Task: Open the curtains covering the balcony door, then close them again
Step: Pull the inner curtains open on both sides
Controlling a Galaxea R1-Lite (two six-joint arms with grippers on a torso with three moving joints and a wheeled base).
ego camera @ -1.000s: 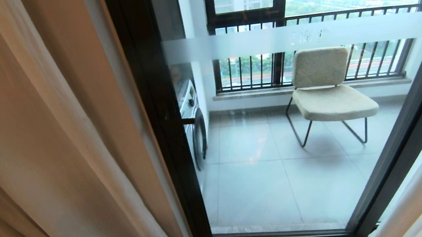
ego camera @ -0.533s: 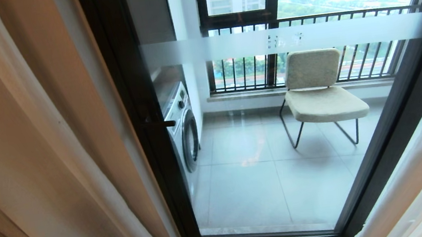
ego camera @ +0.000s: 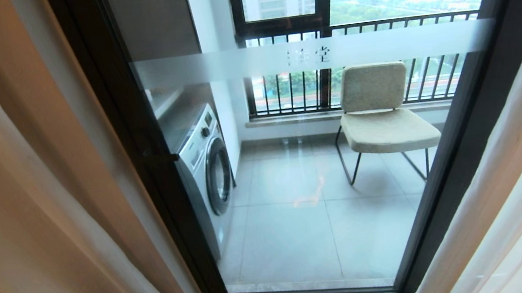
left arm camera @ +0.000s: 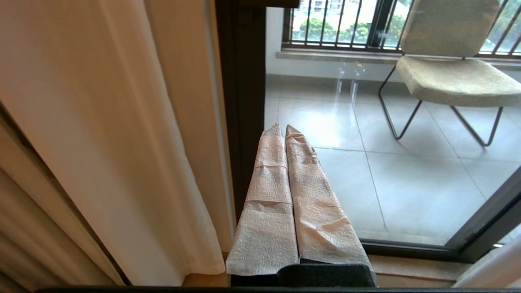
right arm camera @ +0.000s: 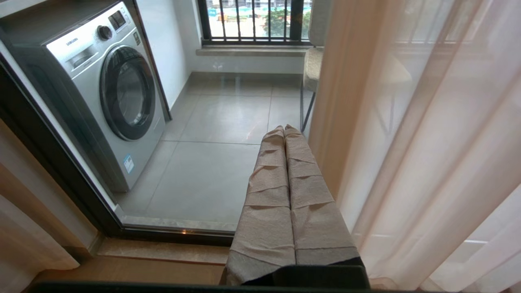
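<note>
Curtains [ego camera: 14,206] parted: beige drape with white sheer bunched at the left of the head view, a second sheer panel [ego camera: 518,174] at the right. Between them the balcony door [ego camera: 300,221] stands uncovered, clear glass in a dark frame [ego camera: 145,180], frosted white band [ego camera: 309,55] across it. A small dark handle [ego camera: 162,157] sits on the left frame.

Through the glass: a silver front-load washing machine [ego camera: 203,163] at the left of the balcony, a beige padded chair [ego camera: 379,112] on thin black legs near the far window, black railing bars [ego camera: 373,83] behind it, grey floor tiles [ego camera: 302,241].

Neither arm shows in the head view. Left claw [left arm camera: 283,129], wrapped in cloth tape, fingers pressed together, holding nothing; it points at the door's lower glass just beside the left drape, not touching it. Right claw [right arm camera: 284,131], wrapped likewise, also pinched closed and empty, points at the balcony floor just beside the right sheer; contact unclear.
</note>
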